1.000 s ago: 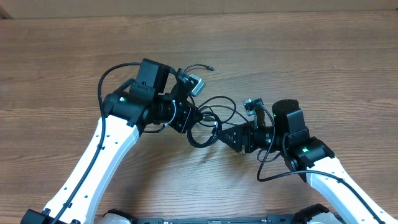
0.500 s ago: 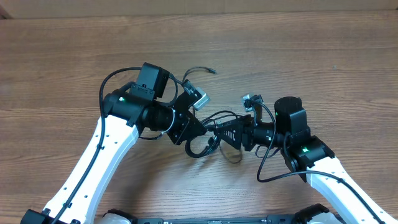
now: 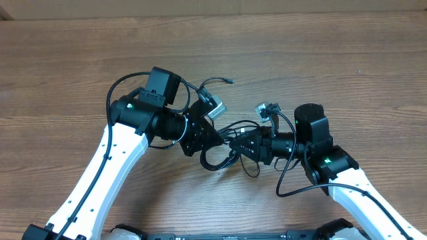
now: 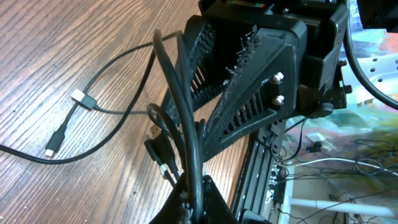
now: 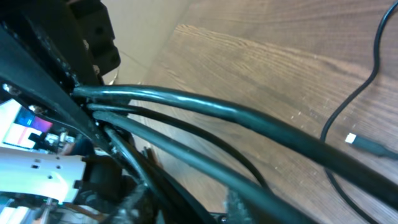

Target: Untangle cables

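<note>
Pinched fully together at the left end effector [image 3: 215,137], with strands of the cables [image 3: 215,160] clamped in the tips. Plainest from the left wrist: black strands rising straight out of the closed tips at the bottom edge.

Nearly tip to tip with it, above the middle of the tabletop [image 3: 320,60]: the right end effector [image 3: 235,141]. From overhead, only a dark wedge buried in the tangle. From the left wrist, two ribbed fingers [image 4: 261,93] with a gap near their base, tips hidden behind strands. Cannot tell whether gripping or merely partly apart. From the right wrist, only blurred strands crossing close to the lens.

Below both, in the overhead view, loose loops lying on the wood. Farther out, clear from the left wrist but hardly overhead: a thin strand with a silver plug [image 4: 83,99] flat on the tabletop.
</note>
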You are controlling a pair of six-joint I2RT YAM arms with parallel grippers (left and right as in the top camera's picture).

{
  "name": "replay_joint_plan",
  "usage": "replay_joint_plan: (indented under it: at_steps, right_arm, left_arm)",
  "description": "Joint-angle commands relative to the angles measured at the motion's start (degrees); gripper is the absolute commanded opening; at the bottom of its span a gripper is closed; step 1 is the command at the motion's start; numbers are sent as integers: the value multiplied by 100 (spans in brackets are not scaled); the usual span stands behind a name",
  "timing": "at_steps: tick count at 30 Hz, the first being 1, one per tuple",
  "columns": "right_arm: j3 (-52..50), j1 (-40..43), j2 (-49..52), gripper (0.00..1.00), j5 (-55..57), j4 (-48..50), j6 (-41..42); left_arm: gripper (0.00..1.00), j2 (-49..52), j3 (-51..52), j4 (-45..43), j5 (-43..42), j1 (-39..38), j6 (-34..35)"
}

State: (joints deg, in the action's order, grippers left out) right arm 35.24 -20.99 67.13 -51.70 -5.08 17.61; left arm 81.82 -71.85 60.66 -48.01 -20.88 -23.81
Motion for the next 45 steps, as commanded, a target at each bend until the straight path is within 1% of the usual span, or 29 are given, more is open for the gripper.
replay_joint_plan:
  at_steps: [1, 5, 6, 7, 11, 14, 16, 18, 19, 20, 21, 23, 24, 27, 29, 31, 33, 34, 35, 38, 41, 45]
  right_arm:
    - [46, 4, 13, 23, -13, 31, -15]
    - [46, 4, 13, 8, -50, 28, -15]
    - [46, 4, 13, 5, -50, 26, -15]
    - [46, 4, 13, 4, -48, 26, -15]
    - [46, 4, 13, 4, 44, -85, -11]
    - [46, 7, 13, 4, 577, -433, -7]
    - [46, 7, 13, 4, 1082, -675, 85]
    - [46, 7, 13, 4, 1718, -868, 474]
    - [46, 7, 13, 4, 1971, -905, 695]
    - [46, 7, 13, 4, 2175, -907, 918]
    - [46, 7, 13, 4, 2267, -874, 1073]
    - [46, 7, 13, 4, 2273, -728, 1266]
    - [46, 7, 13, 4, 2245, -640, 1316]
    - [46, 4, 13, 4, 2059, -422, 1373]
    - [46, 7, 13, 4, 1880, -291, 1375]
    - [46, 4, 13, 4, 1788, -203, 1399]
    - [46, 7, 13, 4, 1770, -153, 1414]
    - [46, 7, 13, 4, 1773, -101, 1414]
    - [46, 7, 13, 4, 1768, -63, 1414]
    - [46, 7, 13, 4, 1648, 188, 1475]
    - [46, 4, 13, 4, 1425, 540, 1567]
    - [46, 7, 13, 4, 997, 1014, 1567]
  left_arm:
    - [4, 101, -101, 20, -306, 7, -192]
    - [4, 262, -101, -24, -295, 9, -192]
    - [6, 313, -101, -74, -269, 9, -190]
    - [9, 354, -101, -131, -238, 9, -190]
    - [25, 398, -103, -293, -240, 72, -190]
    - [37, 382, -122, -367, -243, 181, -127]
    - [49, 376, -136, -372, -240, 289, -20]
    - [58, 365, -140, -354, -243, 398, 98]
    - [61, 365, -140, -350, -243, 455, 173]
    - [67, 365, -140, -341, -240, 503, 256]
    - [69, 365, -140, -323, -240, 531, 323]
    - [68, 365, -140, -236, -240, 553, 332]
    - [66, 365, -140, -181, -240, 553, 332]
    - [53, 367, -138, -66, -240, 542, 334]
    - [50, 367, -138, 4, -201, 544, 348]
    - [50, 367, -138, 66, 20, 544, 400]
    - [51, 367, -138, 87, 382, 544, 634]
    - [53, 367, -138, 83, 669, 544, 876]
    - [54, 367, -138, 83, 778, 544, 975]
    - [54, 367, -138, 52, 1202, 544, 1469]
    - [55, 369, -138, -28, 1283, 544, 1856]
    - [60, 369, -138, -192, 1285, 544, 2271]
